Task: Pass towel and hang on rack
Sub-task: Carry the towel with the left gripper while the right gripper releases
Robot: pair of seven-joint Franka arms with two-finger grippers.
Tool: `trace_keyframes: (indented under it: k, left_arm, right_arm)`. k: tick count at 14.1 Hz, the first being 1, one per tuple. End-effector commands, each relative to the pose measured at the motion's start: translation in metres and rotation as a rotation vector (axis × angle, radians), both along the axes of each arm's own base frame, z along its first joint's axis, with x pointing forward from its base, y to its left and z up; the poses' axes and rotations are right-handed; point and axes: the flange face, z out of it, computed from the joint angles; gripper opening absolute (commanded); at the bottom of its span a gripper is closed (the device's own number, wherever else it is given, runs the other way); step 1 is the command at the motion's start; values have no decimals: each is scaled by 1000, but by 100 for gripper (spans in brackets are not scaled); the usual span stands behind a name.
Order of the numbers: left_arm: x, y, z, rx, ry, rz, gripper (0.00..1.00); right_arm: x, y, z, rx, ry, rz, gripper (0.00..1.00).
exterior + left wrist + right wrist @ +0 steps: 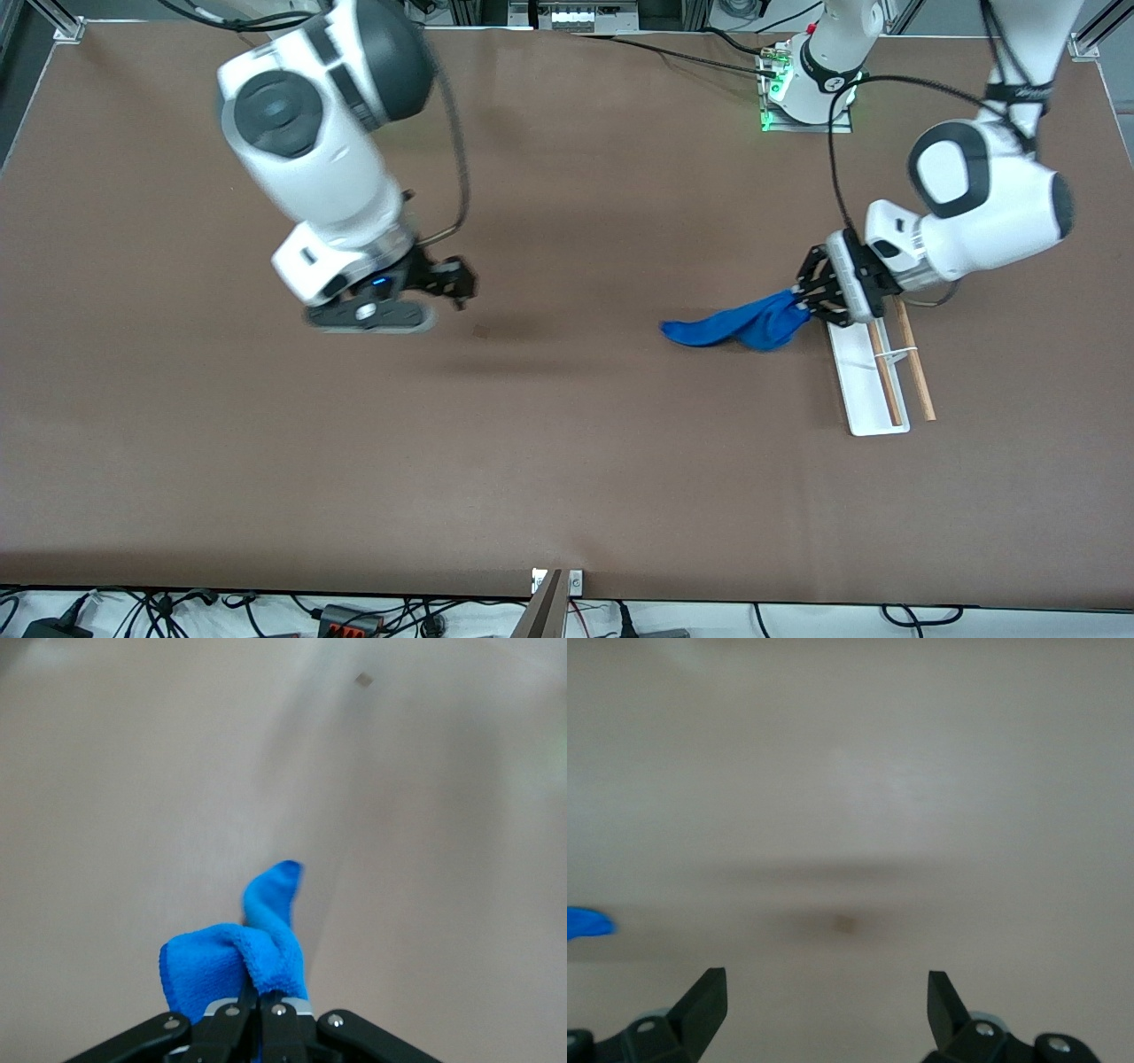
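Left gripper [808, 297] clamps the towel [740, 324] beside the rack [873, 381], not yet hung; right gripper [443, 288] moves, fingers apart, empty.

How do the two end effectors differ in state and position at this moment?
The left end effector is shut on the towel; the right end effector is open and empty. The left one is beside the rack, at its end farther from the front camera; the right one hangs over bare table toward the right arm's end. Both are black two-finger end effectors.

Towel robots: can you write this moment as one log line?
left gripper: shut on towel, beside rack | right gripper: open, over bare table
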Motion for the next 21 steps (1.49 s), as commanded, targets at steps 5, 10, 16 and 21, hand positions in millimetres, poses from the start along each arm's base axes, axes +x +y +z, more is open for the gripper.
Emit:
trace_keyframes:
  k: [5,10,16,21]
  left_arm:
    - [15,25,69,269,355,488,0]
    - [27,53,42,272,509,731,0]
    - [58,109,48,328,476,662,0]
    - [69,165,23,307,456,585,0]
  right_arm:
    - [30,-113,13,-16,31,-151,100]
    - [30,-184,36,-31,8,-64,100]
    - [9,-292,71,-40,47,7,100]
    - [-1,-343,79,-73,58,37,100]
